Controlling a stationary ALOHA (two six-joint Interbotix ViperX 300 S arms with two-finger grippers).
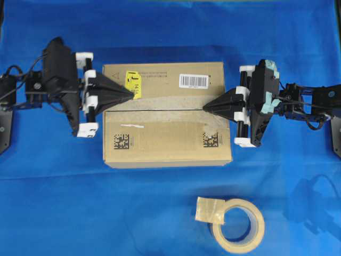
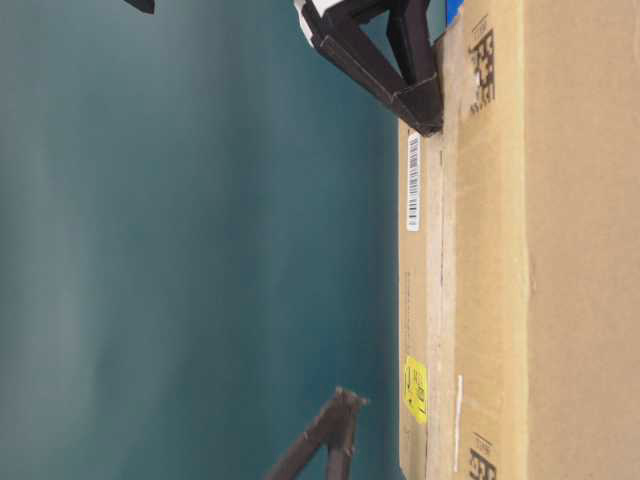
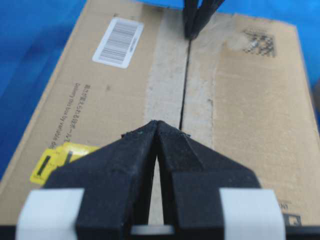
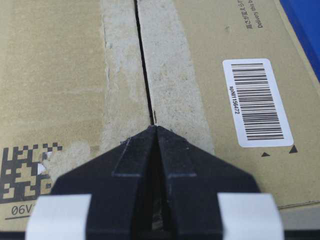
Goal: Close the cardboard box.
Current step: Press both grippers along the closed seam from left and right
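The cardboard box [image 1: 167,114] sits mid-table on the blue cloth [image 1: 64,202], both top flaps down and meeting at a thin seam. The left gripper [image 1: 131,95] is raised above the box and the right gripper [image 1: 204,107] points at the right end of that seam, jaws pinched together, holding nothing. A tape roll [image 1: 238,224] lies nearby in front.

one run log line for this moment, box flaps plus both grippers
cardboard box: top flaps down, meeting at centre seam | left gripper: shut, tip raised above box | right gripper: shut, tip at right seam end | tape roll: untouched
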